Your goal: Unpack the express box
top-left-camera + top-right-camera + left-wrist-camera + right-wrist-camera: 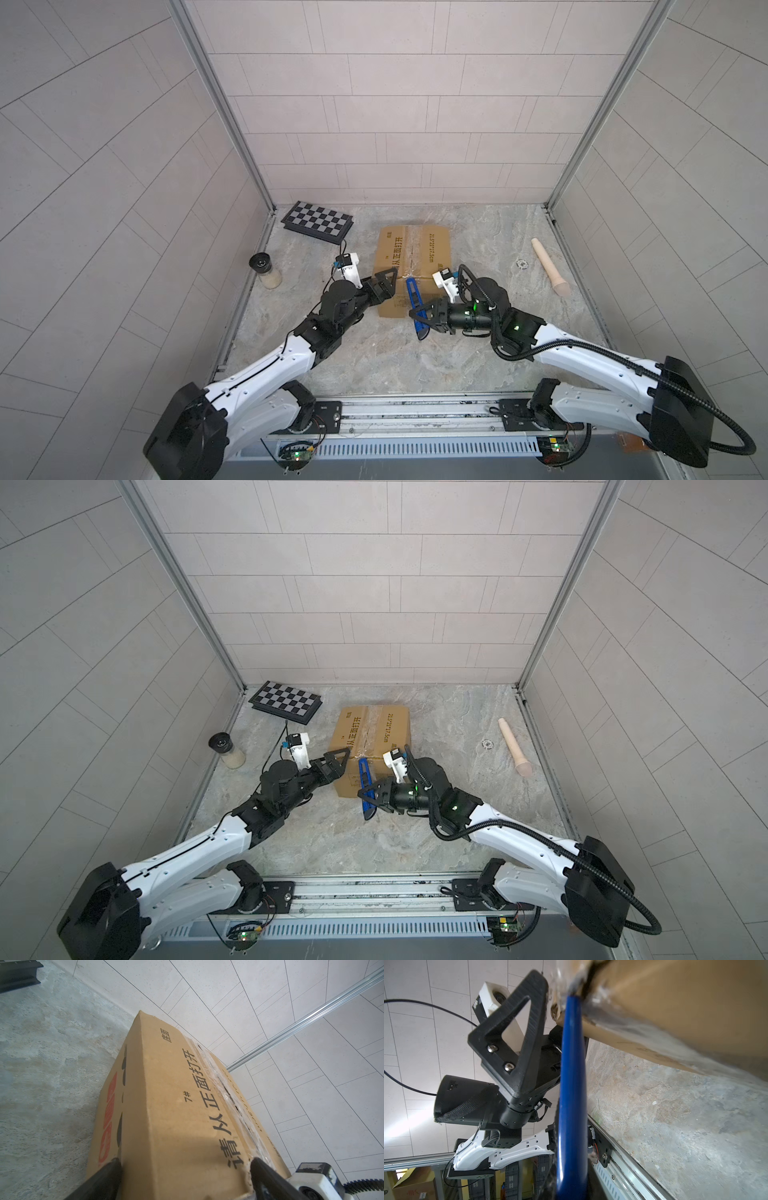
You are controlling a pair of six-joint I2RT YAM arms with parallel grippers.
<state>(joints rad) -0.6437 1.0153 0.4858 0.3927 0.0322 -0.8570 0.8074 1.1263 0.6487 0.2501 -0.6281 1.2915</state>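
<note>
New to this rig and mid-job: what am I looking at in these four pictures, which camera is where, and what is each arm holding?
Two white-and-black robot arms with two-finger grippers work on a stone-patterned table. Both top views look down from one overhead camera head; the other two come from a camera on each wrist. In the middle stands the express box, brown cardboard with clear tape along its top seam. The left gripper is open, its fingers either side of the box's near corner. The right gripper is shut on a blue utility knife, whose tip meets the box's taped edge in the right wrist view. Also on the table: a checkered board, a black-lidded jar and a beige stick.
</note>
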